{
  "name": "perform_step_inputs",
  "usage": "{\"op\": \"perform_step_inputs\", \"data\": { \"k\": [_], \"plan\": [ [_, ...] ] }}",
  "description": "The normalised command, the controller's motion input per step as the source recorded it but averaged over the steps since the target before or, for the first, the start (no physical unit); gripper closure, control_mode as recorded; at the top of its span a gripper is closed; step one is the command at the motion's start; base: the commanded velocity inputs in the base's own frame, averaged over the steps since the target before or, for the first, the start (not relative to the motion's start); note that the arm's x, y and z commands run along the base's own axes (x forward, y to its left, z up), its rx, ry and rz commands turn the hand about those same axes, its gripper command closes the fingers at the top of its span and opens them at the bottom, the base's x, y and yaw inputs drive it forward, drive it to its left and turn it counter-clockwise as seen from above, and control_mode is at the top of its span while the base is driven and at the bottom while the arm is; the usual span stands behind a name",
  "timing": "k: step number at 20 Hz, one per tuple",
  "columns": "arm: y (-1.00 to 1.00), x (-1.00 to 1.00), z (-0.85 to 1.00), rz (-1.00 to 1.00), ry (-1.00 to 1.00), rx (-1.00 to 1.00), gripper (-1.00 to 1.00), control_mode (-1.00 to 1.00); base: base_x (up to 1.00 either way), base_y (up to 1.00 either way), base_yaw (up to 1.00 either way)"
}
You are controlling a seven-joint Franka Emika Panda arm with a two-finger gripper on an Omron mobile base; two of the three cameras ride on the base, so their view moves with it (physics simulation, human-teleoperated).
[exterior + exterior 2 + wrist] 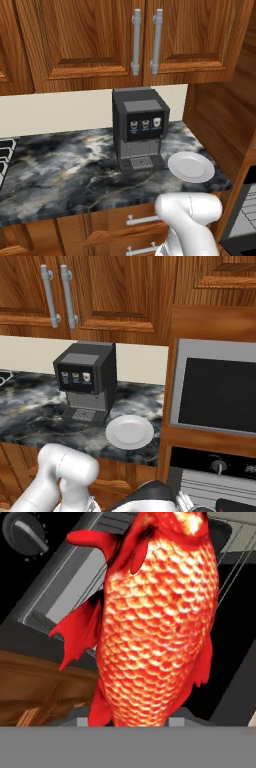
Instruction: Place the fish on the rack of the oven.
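The red-orange scaled fish (pixel 157 627) hangs close in front of the hand camera, its fins spread to the left. My gripper (pixel 129 722) is shut on the fish at its lower end, and the fingertips show on either side of it. Behind the fish lies the oven (pixel 60 587), with its dark front and a round knob (pixel 22 532). The oven (pixel 215 476) sits low in the wooden cabinetry to the right of the counter. At the right edge of the left base view, the oven's dark opening holds the light-grey wires of the rack (pixel 248 216).
A black coffee machine (pixel 140 130) stands on the marble counter (pixel 60 170) with a white plate (pixel 191 166) to its right. Wooden drawers (pixel 115 230) lie under the counter. A grey-framed dark panel (pixel 217 388) sits above the oven. A barred grate (pixel 5 155) shows at far left.
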Motion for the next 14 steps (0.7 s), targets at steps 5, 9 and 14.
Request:
{"op": "perform_step_inputs", "data": {
  "k": [5,9,14],
  "plan": [
    [-1.00,0.03,-0.56,0.57,0.00,-0.07,1.00,-1.00,0.00,0.00,0.00],
    [-1.00,0.00,-0.65,0.41,0.00,-0.05,1.00,-1.00,0.00,0.00,0.00],
    [-0.72,0.03,-0.09,0.28,-0.15,0.00,1.00,-1.00,0.00,0.00,0.00]
  ]
}}
